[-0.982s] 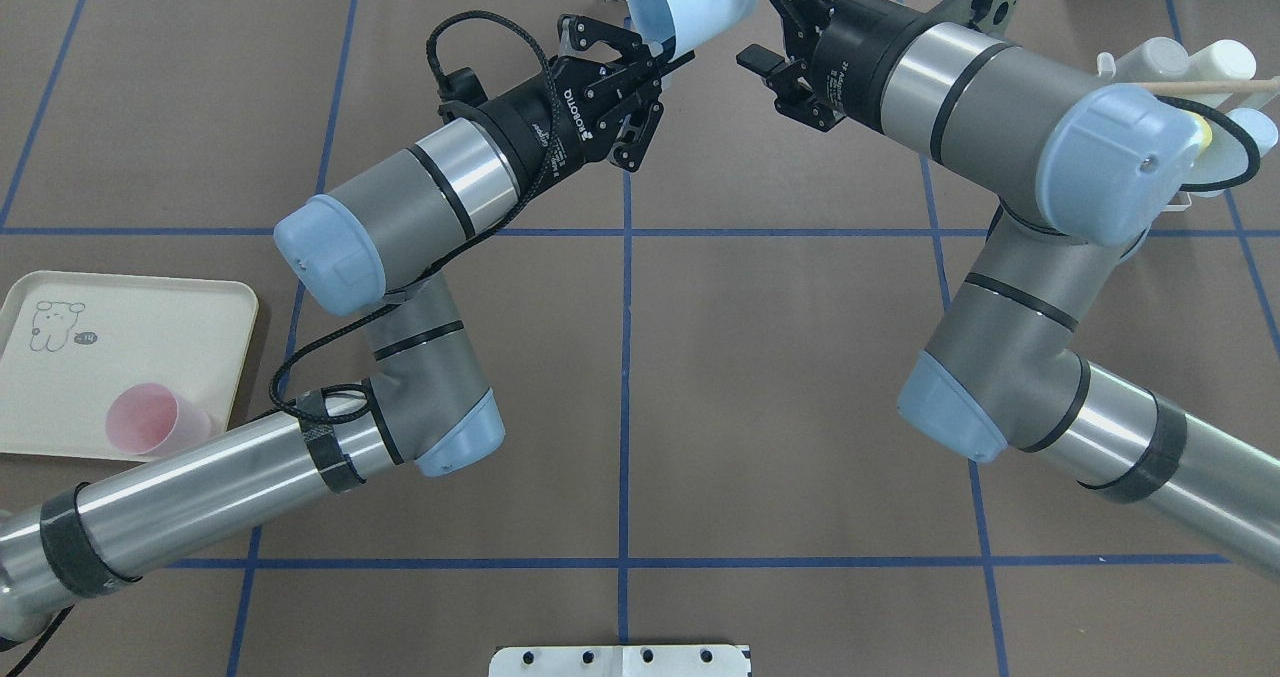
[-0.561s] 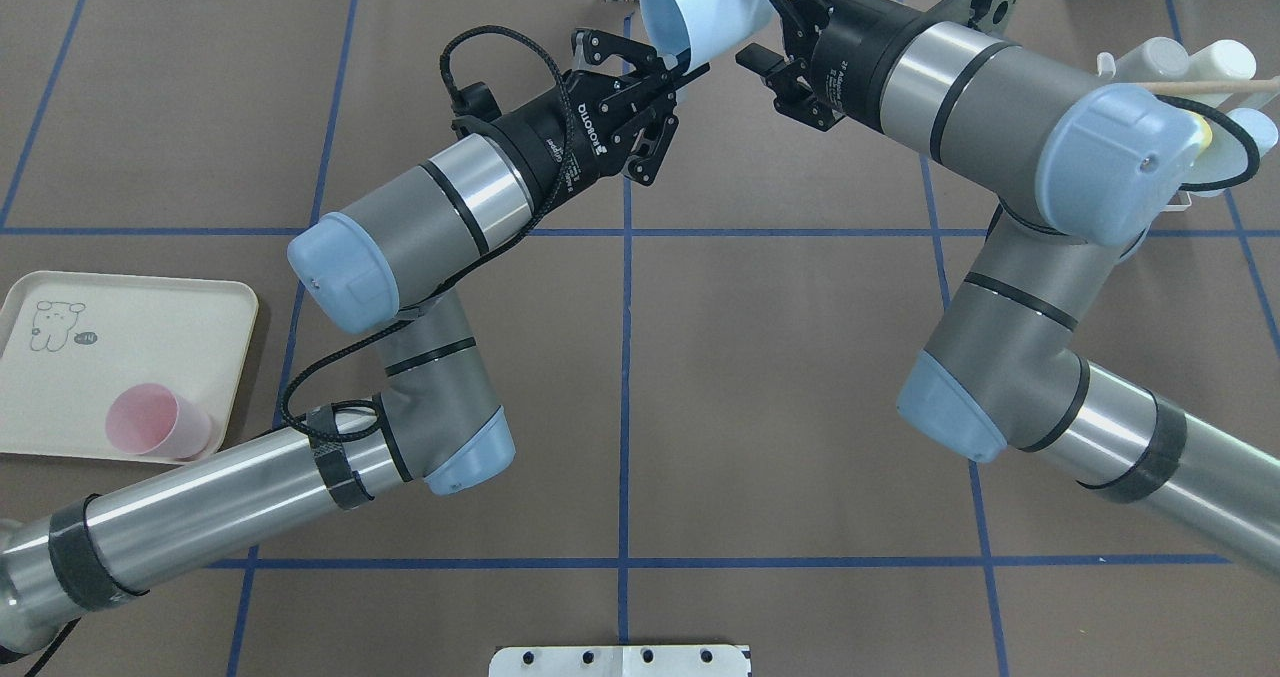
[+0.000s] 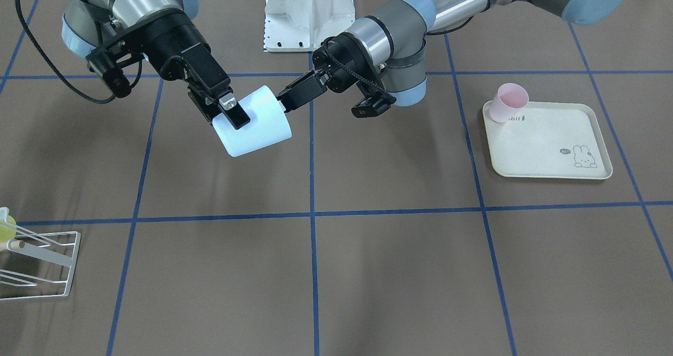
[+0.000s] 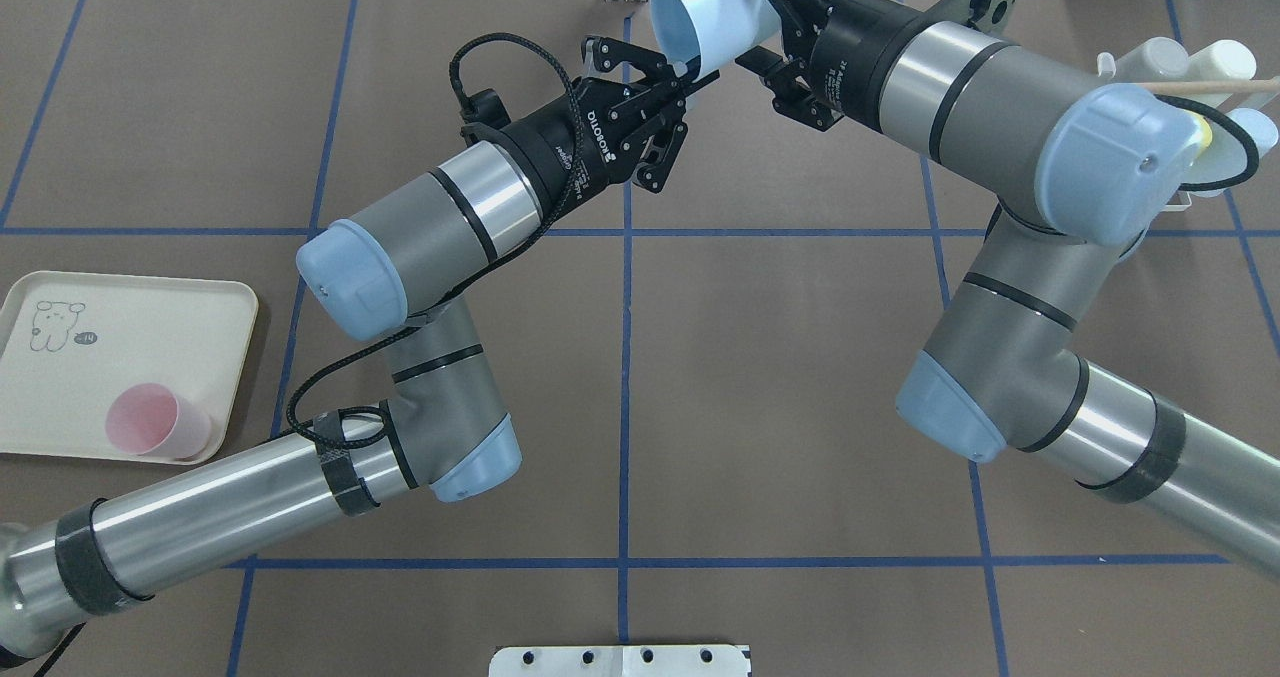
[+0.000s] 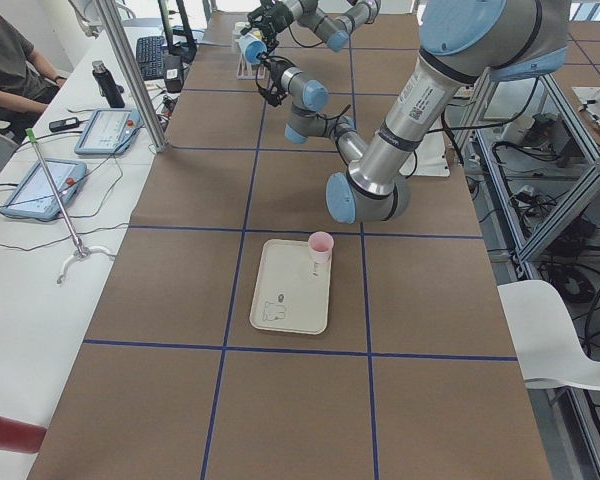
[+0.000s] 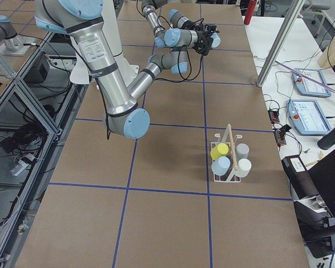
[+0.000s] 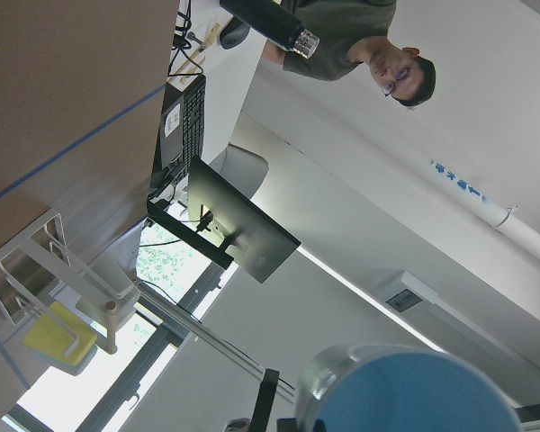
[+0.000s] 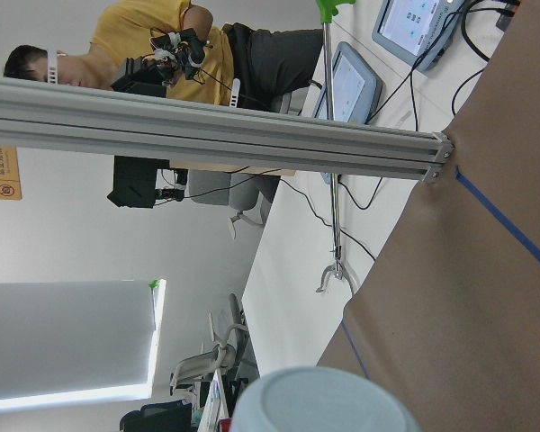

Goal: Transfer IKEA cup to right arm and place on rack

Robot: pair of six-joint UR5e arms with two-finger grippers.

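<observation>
The light-blue IKEA cup (image 4: 705, 12) hangs on its side in mid-air at the far middle of the table, mouth toward the left arm. My left gripper (image 4: 690, 62) is shut on the cup's rim; in the front view it (image 3: 284, 99) pinches the rim from the right. The right arm (image 4: 960, 87) reaches in from the other side. Its gripper (image 3: 236, 119) is open, with one finger (image 3: 231, 109) lying over the cup's (image 3: 255, 122) closed end and the other hidden behind it. The white wire rack (image 3: 39, 264) stands at the table's right end and holds several cups (image 6: 229, 159).
A cream tray (image 4: 150, 327) with a pink cup (image 4: 155, 422) lies on the table's left side, beside the left forearm. The white base plate (image 3: 307, 14) sits at the robot's edge. People and tablets (image 5: 105, 130) are on a side table beyond the far edge.
The left arm has carried the cup to the right, bringing its closed end between the right gripper's open fingers. The right arm has stayed still.
</observation>
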